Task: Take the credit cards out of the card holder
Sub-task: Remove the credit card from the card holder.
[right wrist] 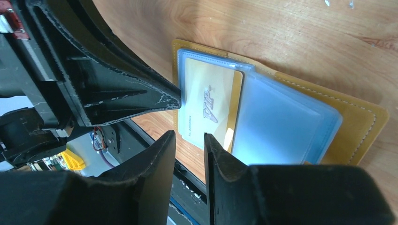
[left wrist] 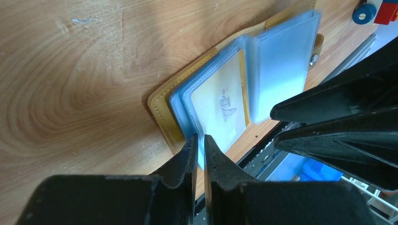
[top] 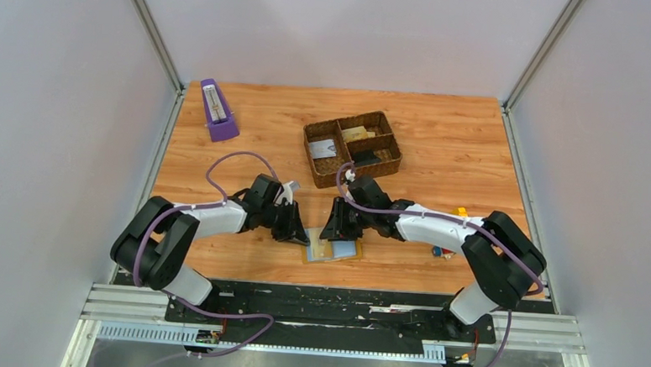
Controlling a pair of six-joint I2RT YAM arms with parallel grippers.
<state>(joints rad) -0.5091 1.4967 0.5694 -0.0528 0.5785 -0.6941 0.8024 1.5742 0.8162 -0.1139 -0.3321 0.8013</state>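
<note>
The card holder (top: 333, 250) lies open on the wooden table close to the front edge, mustard cover (left wrist: 164, 110) down and pale blue pockets up. A cream and gold credit card (right wrist: 209, 105) marked VIP sticks partly out of one pocket toward the middle fold. My left gripper (left wrist: 200, 137) comes in from the left and is shut on the thin near edge of a blue pocket. My right gripper (right wrist: 189, 135) comes in from the right. Its jaws are a narrow gap apart with nothing between them, and its tips sit just short of the card's protruding edge. The two grippers almost meet over the holder.
A brown woven compartment tray (top: 389, 165) with a few flat items stands behind the arms. A purple metronome (top: 217, 111) is at the back left. Small red and blue pieces (top: 446, 251) lie by the right arm. The black rail (top: 332, 306) runs just in front of the holder.
</note>
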